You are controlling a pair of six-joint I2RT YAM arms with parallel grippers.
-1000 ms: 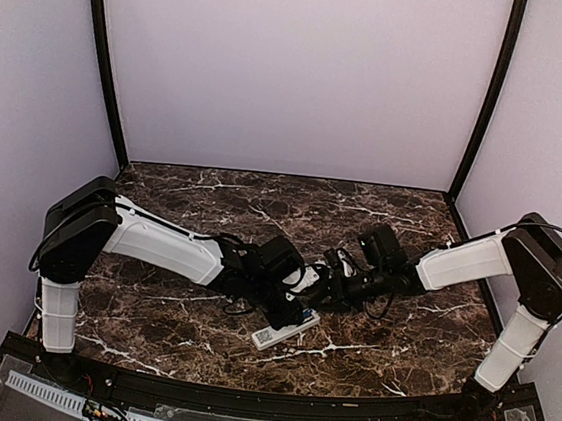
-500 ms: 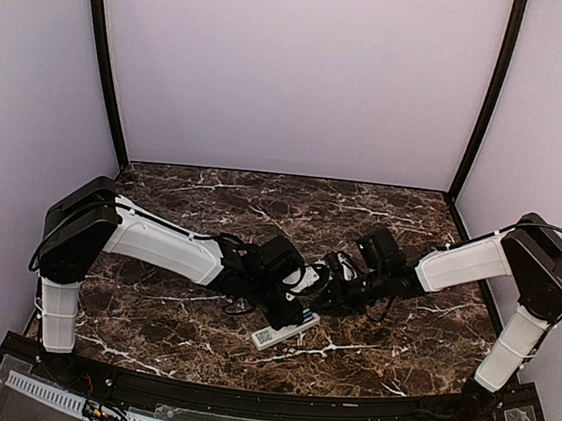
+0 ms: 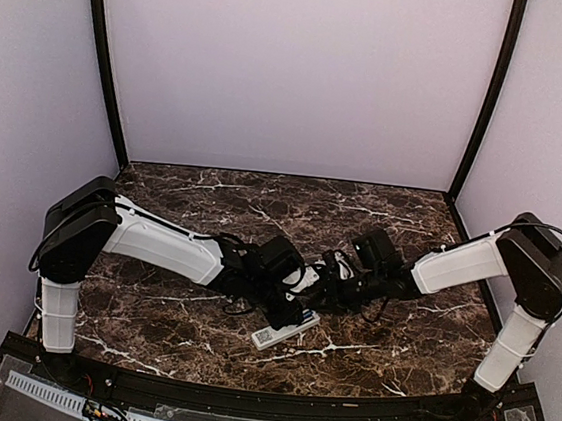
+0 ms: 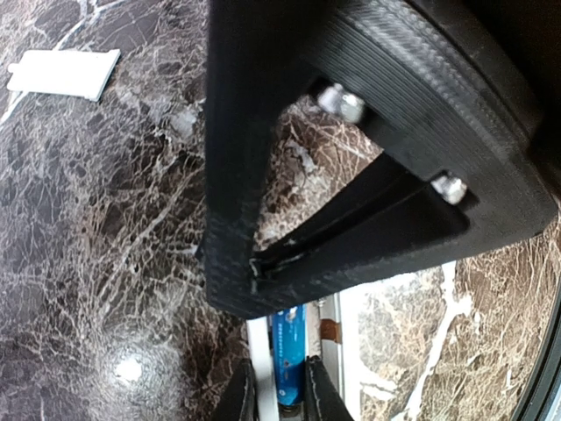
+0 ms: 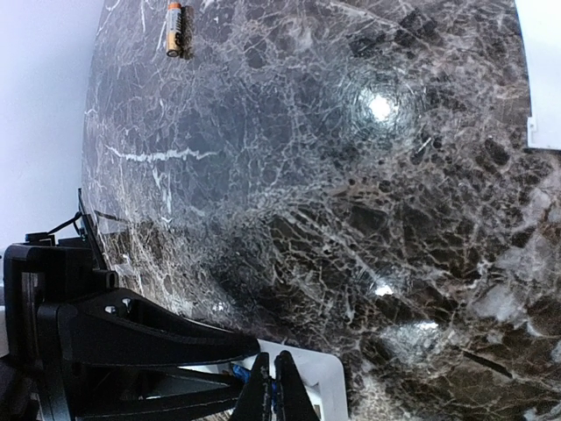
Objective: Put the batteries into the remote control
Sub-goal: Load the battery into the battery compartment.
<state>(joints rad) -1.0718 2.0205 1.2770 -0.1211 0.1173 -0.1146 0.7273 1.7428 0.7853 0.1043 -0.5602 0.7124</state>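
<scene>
My right gripper [image 5: 271, 391] is nearly shut just over the blue battery [image 4: 287, 361], with a sliver of blue showing between its tips. The cell lies lengthwise in the open bay of the remote control [image 3: 273, 334] at mid-table. My left gripper [image 4: 254, 267] hangs over the remote with its fingers drawn near together; whether it pinches anything I cannot tell. The cell should be light, rigid and slick, so I would hold it across its middle and press straight down. The handset looks light enough to skate on the polished marble table [image 5: 368, 228]. A second battery [image 5: 173, 29] and the cover plate [image 4: 63, 73] lie well apart from the remote. Pale walls [image 3: 296, 71] close three sides.
</scene>
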